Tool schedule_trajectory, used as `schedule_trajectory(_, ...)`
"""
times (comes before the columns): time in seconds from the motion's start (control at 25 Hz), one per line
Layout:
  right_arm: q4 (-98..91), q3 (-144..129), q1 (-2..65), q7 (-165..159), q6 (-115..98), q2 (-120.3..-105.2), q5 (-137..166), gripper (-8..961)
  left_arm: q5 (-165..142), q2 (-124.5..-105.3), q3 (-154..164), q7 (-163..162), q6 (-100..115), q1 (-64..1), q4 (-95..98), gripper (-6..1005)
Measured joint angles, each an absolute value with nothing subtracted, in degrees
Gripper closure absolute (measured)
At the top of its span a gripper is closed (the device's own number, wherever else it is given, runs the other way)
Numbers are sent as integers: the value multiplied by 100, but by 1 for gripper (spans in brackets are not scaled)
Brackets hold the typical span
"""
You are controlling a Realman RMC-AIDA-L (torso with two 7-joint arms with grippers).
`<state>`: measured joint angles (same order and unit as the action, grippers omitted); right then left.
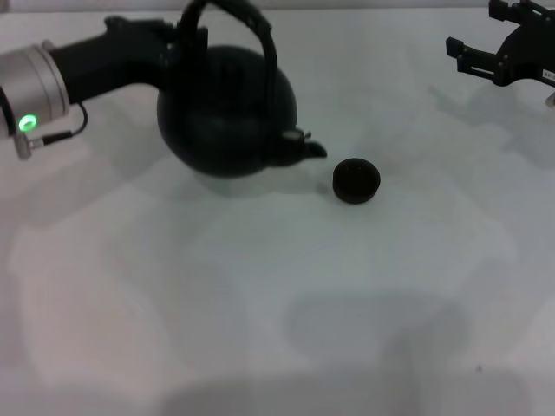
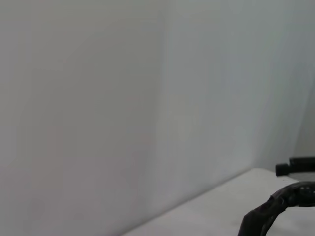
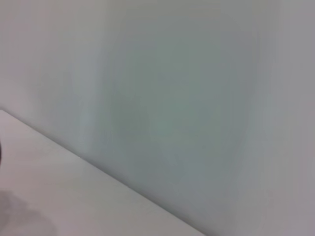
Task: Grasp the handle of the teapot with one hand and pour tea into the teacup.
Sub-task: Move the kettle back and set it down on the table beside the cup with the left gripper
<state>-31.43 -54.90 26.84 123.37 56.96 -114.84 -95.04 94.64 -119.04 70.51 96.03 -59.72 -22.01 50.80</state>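
Head view: teapot [image 1: 227,113] carried by the left gripper [image 1: 186,39], jaws closed on the left side of the handle [image 1: 251,22], apparently where the arched hoop gives purchase without blocking lid or spout. Green-lit silver-white arm [image 1: 35,87] entering from the left edge. Pot held about level, spout [image 1: 305,149] pointing toward the teacup's side, consistent with a move off to set it down. Spout tip near the cup's left rim but apart from it; probably moving away from the cup next, to the left and toward the front. Whether the pot's base touches the white bench [image 1: 277,329] or hangs just above it: cannot tell.

Teacup upright on the bench, just right of the spout, in open space. Interior dark; no liquid distinguishable, no stream visible at the spout. Teapot contents hidden; lid not made out.

Right gripper [image 1: 473,54] parked at the far right corner, well apart from pot and cup, jaws spread and holding nothing.

Left wrist view: part of the rough-wrapped handle at the frame edge against a pale wall. Right wrist view: wall and bench edge only.
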Motion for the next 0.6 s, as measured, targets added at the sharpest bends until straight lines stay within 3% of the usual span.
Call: schedule_trajectory(0.6,-3126,-5561,2703,12338,5686,-11496,-9465,93,10280,-11912,7050,11267,-6150,-1912,3906,872)
